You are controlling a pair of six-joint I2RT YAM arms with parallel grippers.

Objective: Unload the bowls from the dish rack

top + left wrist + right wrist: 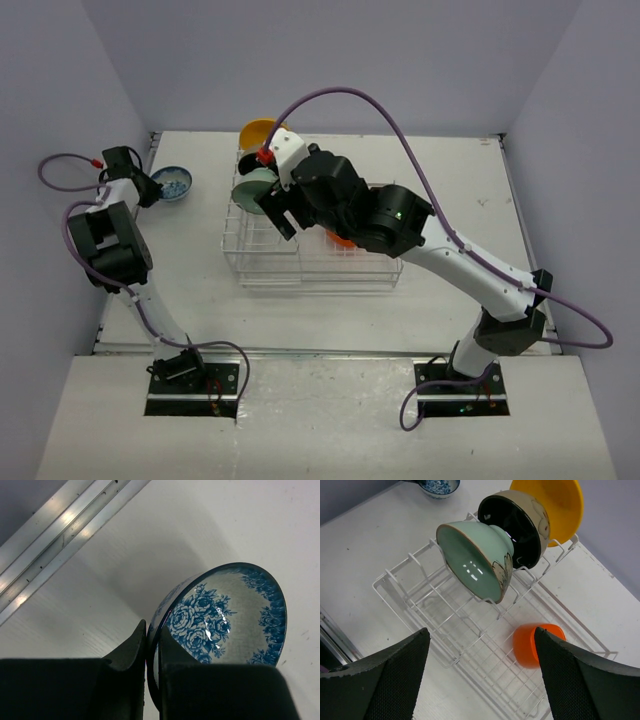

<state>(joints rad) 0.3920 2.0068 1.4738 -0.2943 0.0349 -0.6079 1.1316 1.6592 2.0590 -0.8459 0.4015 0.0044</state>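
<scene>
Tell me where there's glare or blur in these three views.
Top view: even, soft light, no strong glare on the table. Left wrist view: bright streaks on the rail, a white glint on the blue bowl. Right wrist view: a dotted lamp reflection inside the mint bowl; the orange bowl looks sharp.

We see bright, even light, glare spots on the mint bowl [472,569], a soft shadow beside the blue bowl [225,615].
</scene>
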